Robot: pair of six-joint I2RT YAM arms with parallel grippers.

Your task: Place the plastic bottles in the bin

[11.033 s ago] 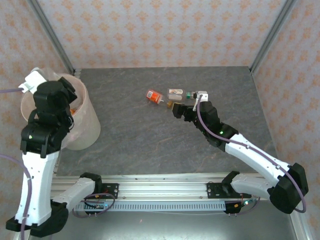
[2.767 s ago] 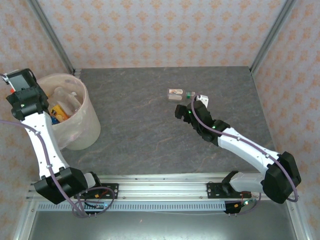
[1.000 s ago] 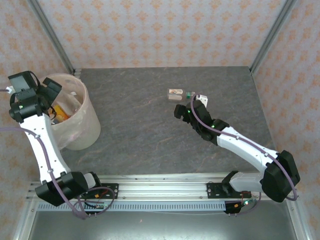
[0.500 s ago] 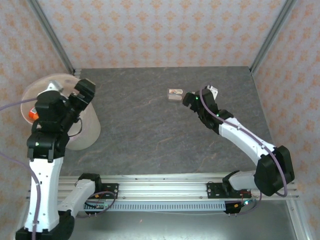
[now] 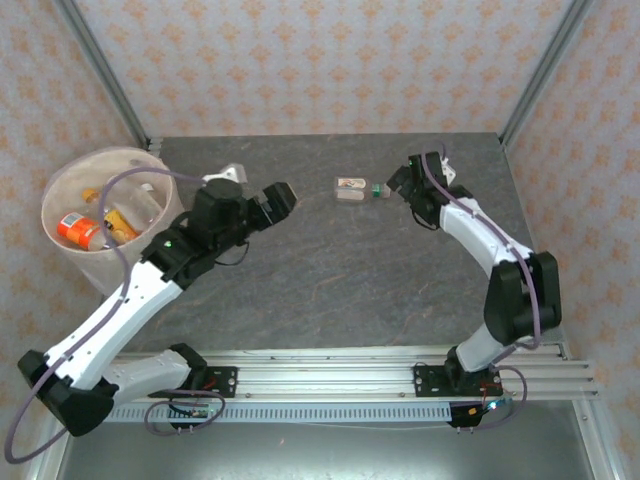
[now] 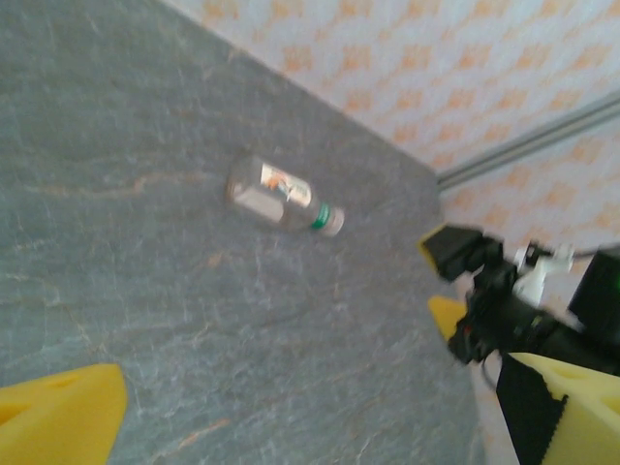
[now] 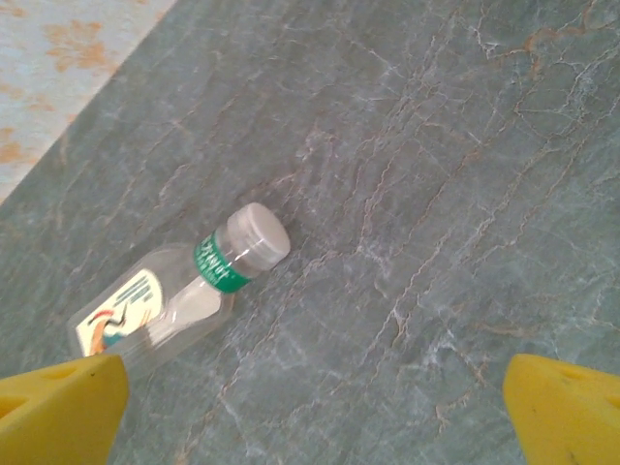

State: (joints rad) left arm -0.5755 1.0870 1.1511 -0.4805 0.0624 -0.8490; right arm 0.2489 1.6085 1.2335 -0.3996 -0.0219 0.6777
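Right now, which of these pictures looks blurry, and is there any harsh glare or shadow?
Left wrist view: soft and smeared, the bottle fuzzy-edged. Right wrist view: sharp, that bottle's label and the veins of the table crisp. Top view: even light, faint shadows, no glare; the bin reads clearly.

The left arm [image 5: 130, 300] stretches out toward the lying bottle [image 5: 352, 189], the left gripper [image 5: 277, 197] well to the bottle's left, jaws wide (yellow pads [image 6: 58, 417] far apart). The right arm [image 5: 478, 238] folds sharply, the right gripper [image 5: 404, 181] just right of the bottle, equally wide, empty.
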